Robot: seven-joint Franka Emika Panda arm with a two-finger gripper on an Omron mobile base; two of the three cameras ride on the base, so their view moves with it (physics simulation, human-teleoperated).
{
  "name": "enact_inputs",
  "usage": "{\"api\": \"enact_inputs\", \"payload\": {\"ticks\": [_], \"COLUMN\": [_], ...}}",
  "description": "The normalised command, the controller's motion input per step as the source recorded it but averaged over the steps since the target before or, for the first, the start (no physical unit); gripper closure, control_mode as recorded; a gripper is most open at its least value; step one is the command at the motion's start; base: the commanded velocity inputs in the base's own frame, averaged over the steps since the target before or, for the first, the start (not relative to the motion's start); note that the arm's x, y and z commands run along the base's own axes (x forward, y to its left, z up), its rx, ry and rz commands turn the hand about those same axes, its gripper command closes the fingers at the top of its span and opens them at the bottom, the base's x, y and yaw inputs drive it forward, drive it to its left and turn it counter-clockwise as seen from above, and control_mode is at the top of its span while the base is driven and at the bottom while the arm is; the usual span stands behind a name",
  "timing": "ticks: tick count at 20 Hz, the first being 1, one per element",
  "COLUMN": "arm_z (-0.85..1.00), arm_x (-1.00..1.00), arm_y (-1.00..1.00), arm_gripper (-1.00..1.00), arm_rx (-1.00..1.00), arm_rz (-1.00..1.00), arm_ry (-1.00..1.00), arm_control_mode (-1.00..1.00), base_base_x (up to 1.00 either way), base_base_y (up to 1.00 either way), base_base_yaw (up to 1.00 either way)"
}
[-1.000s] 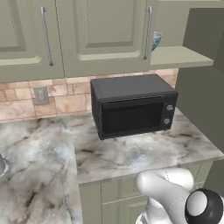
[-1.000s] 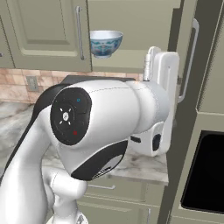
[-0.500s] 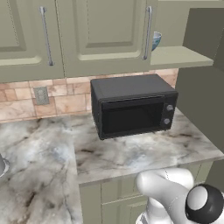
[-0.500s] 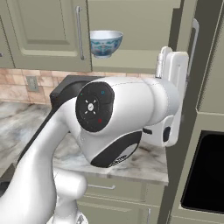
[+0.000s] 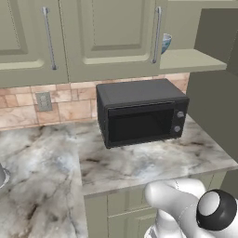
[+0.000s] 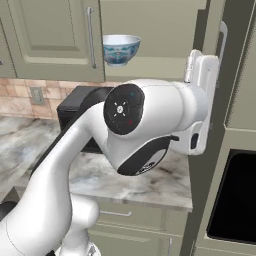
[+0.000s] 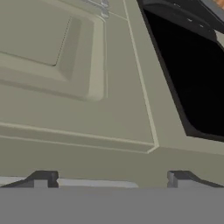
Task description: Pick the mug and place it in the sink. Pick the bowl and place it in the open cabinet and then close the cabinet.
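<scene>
The bowl (image 6: 120, 49) sits on the open cabinet (image 6: 160, 67) shelf above the microwave (image 5: 139, 111). The end effector (image 7: 109, 178), jaws spread wide and empty, faces a panelled green door.

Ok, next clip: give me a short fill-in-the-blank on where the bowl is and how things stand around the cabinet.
1. The bowl sits on the shelf of the open ____.
2. On the marble counter below stands a black ____.
3. The cabinet door stands ____.
4. The hand has its fingertips spread ____, with nothing between them.

Missing words: cabinet; microwave; open; apart
</scene>
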Motion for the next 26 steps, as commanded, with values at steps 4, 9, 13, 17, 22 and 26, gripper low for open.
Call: {"api": "enact_inputs", "payload": {"ticks": [4,9,13,17,22,26], "arm_z": [0.0,0.0,0.0,-0.02,-0.15,-0.23], "arm_x": [0.0,0.26,0.35,0.3,0.31,0.61], "arm_y": [-0.02,-0.03,-0.35,-0.47,-0.34,-0.04], "arm_gripper": [-1.0,-1.0,-1.0,-1.0,-1.0,-1.0], "arm_rx": [0.0,0.0,0.02,0.04,0.04,0.05], "arm_rz": [-0.03,-0.01,0.0,0.0,0.0,0.0], "arm_ry": [-0.05,-0.02,0.0,0.0,0.0,0.0], "arm_control_mode": [-1.0,-1.0,-1.0,-1.0,-1.0,-1.0], "base_base_x": [0.0,0.0,0.0,0.0,0.0,0.0], "base_base_y": [0.0,0.0,0.0,0.0,0.0,0.0], "base_base_yaw": [0.0,0.0,0.0,0.0,0.0,0.0]}}
